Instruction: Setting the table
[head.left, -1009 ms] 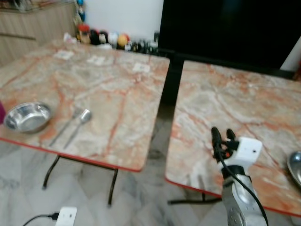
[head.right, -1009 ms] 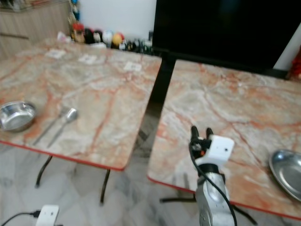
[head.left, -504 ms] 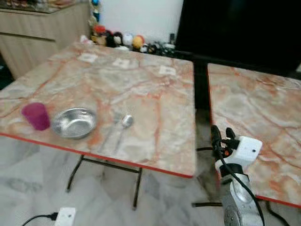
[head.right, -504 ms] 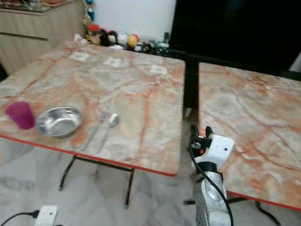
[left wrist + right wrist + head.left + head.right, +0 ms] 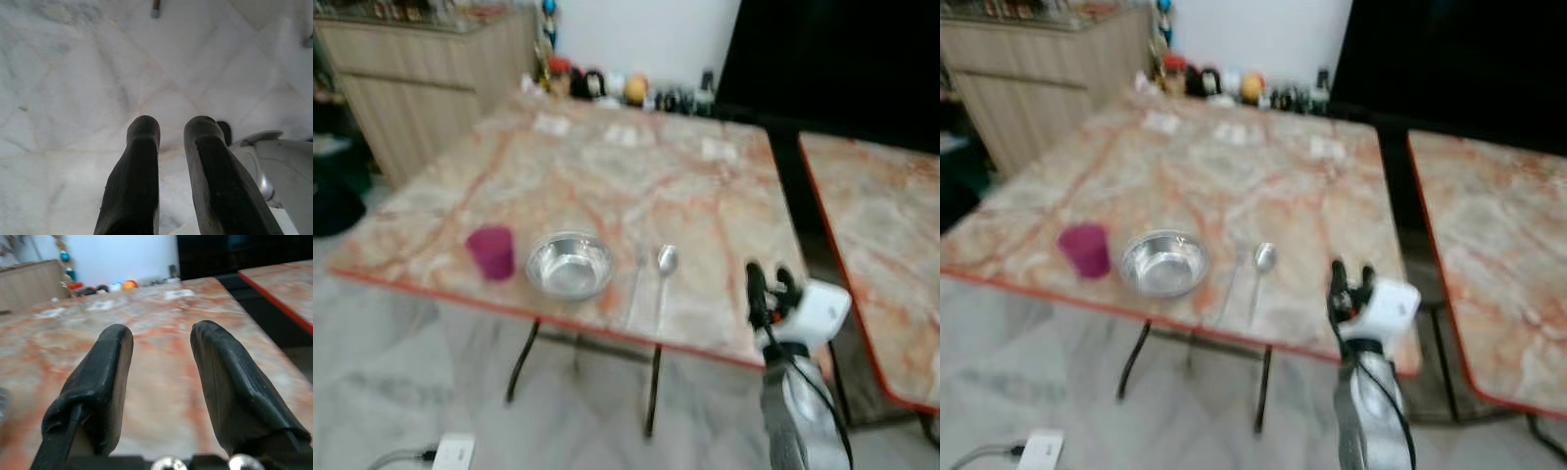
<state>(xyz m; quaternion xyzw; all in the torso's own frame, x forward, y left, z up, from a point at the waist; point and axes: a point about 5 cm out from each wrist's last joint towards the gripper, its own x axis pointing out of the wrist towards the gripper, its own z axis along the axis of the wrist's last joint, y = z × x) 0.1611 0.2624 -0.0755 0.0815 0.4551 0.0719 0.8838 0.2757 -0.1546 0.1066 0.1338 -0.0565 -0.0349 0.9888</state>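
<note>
Camera panned left; right hand [image 5: 768, 282] open, raised beside spoon [image 5: 664, 266].

1. Looks like a dining or living area in someone's home.
2. Two folding tables [image 5: 607, 186] with marble-pattern tops and red edges stand side by side on a pale marble-tile floor [image 5: 401, 372].
3. A wooden sideboard [image 5: 431, 83] sits against the white wall.
4. A row of small colourful knick-knacks [image 5: 607, 86] lines the wall by a big dark screen [image 5: 832, 69].

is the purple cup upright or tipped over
Upright: the small purple plastic cup stands on its base on the marble-patterned table, mouth up, beside the round steel bowl.
</note>
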